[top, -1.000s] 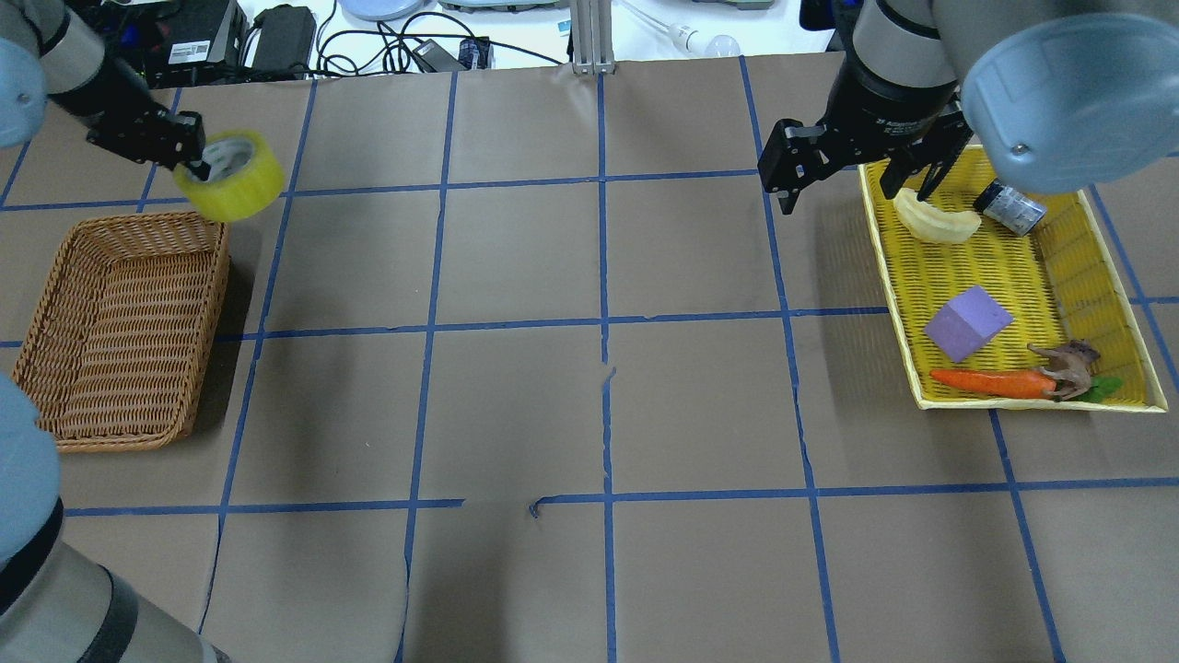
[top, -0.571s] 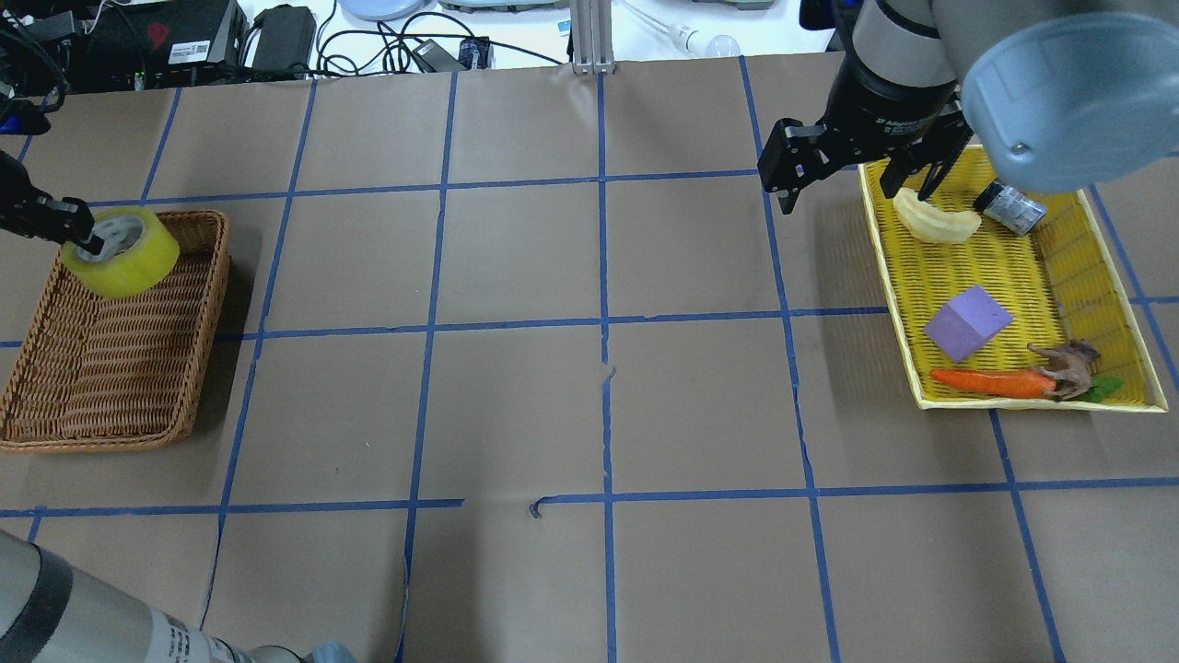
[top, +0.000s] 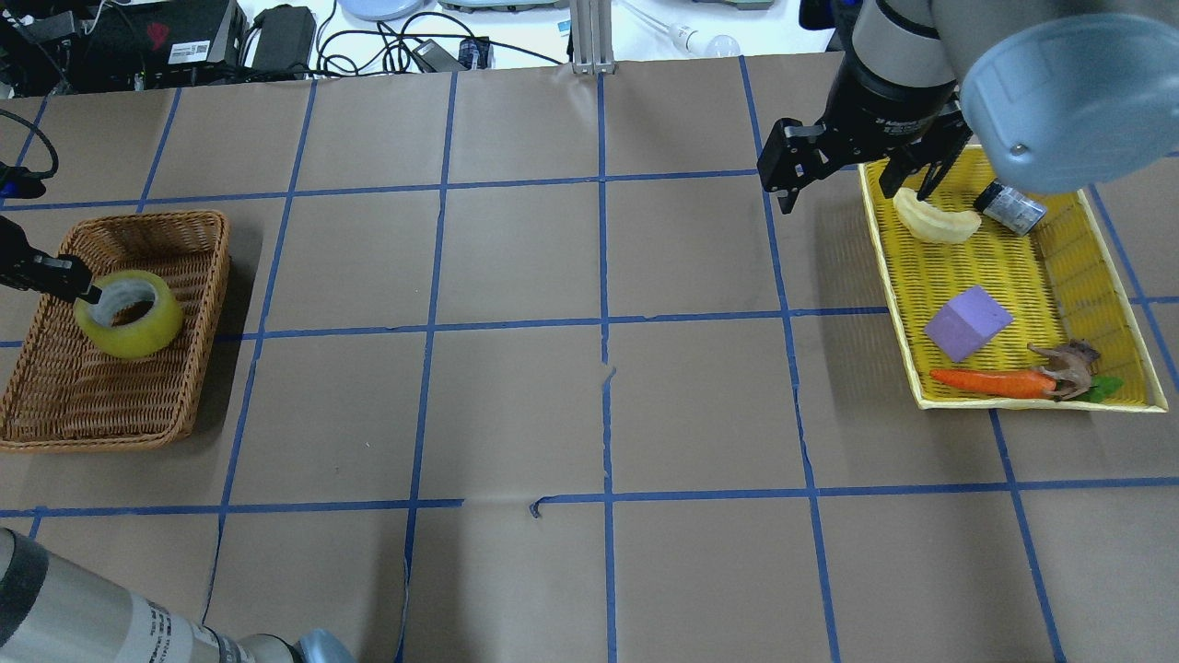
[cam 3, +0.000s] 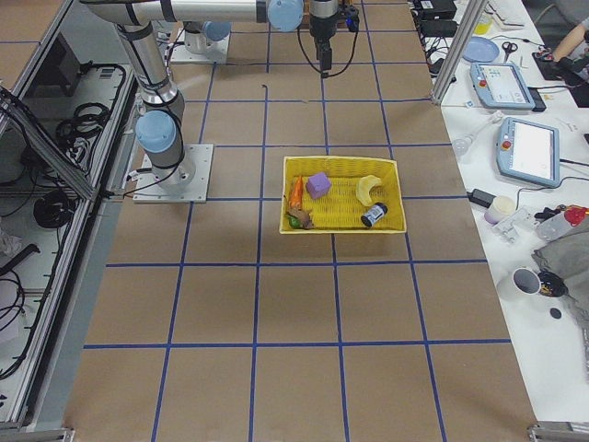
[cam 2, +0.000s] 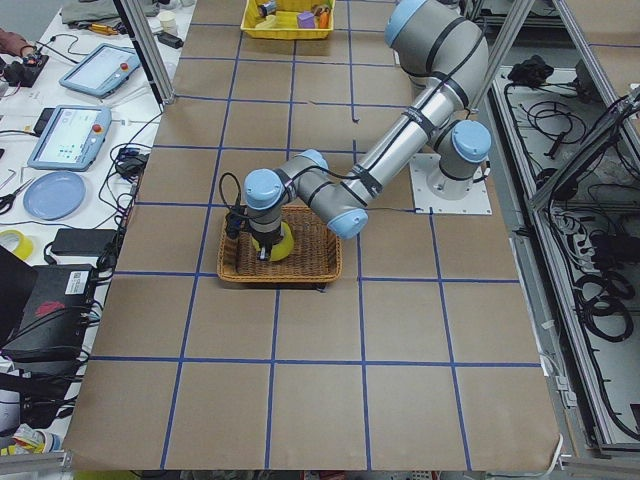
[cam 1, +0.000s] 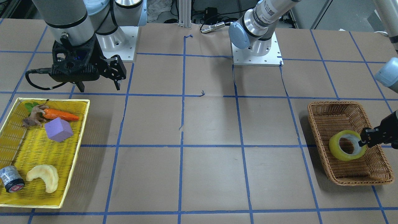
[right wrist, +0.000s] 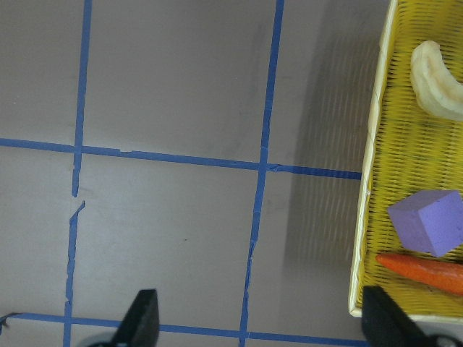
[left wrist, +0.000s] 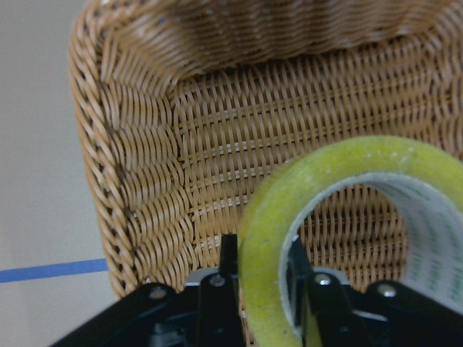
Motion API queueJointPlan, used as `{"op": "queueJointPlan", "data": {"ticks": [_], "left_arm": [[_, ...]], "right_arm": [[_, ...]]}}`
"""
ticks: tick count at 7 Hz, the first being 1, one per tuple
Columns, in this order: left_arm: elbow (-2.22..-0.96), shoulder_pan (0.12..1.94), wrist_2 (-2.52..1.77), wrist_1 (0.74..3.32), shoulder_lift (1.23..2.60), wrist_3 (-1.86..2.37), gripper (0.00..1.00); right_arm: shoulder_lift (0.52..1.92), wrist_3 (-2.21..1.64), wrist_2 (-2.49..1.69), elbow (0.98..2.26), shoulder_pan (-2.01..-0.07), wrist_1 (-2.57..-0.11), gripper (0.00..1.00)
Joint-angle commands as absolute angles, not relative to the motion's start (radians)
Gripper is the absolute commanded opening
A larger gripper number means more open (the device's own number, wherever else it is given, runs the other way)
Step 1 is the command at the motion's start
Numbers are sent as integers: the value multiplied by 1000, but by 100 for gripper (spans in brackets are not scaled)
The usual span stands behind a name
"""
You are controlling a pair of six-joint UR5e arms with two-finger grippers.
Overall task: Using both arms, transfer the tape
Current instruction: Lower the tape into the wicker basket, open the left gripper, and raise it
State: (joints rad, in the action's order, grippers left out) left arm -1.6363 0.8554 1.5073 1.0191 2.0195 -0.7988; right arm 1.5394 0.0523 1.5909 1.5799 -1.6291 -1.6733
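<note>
The yellow tape roll (top: 129, 322) is tilted low inside the wicker basket (top: 55, 405) at the table's left. My left gripper (top: 87, 293) is opening around the roll's wall, one finger inside the core and one outside, as the left wrist view (left wrist: 260, 260) shows with the tape (left wrist: 268, 210) close up. In the front view the tape (cam 1: 334, 151) hangs from the left gripper (cam 1: 362, 141) over the basket (cam 1: 335, 103) floor. My right gripper (top: 847, 180) is open and empty beside the yellow tray's (top: 891, 276) far left corner.
The yellow tray holds a purple cube (top: 967, 322), a carrot (top: 990, 382), a toy animal (top: 1068, 364), a pale banana piece (top: 935, 221) and a small grey cylinder (top: 1010, 207). Cables and devices lie beyond the table's far edge.
My left gripper has carried the tape from above the basket's far right corner leftward and down into the basket. The right arm has not moved.
</note>
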Motion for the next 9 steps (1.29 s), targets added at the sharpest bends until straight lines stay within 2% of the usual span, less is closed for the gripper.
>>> {"op": "queueJointPlan", "data": {"ticks": [1, 4, 6, 9], "left_arm": [[-1632, 876, 1525, 1107, 1936, -750, 100], [-1597, 1045, 1549, 1314, 1722, -471, 100], [-1585, 1257, 1552, 1389, 1648, -242, 100], [-1595, 1457, 1548, 1420, 1571, -163, 100]], "right_arm": [[1539, 52, 1591, 1580, -1629, -1674, 100], [1539, 52, 1591, 1578, -1629, -1674, 100], [1540, 52, 1591, 1578, -1629, -1674, 100], [1540, 51, 1591, 1578, -1629, -1674, 100]]}}
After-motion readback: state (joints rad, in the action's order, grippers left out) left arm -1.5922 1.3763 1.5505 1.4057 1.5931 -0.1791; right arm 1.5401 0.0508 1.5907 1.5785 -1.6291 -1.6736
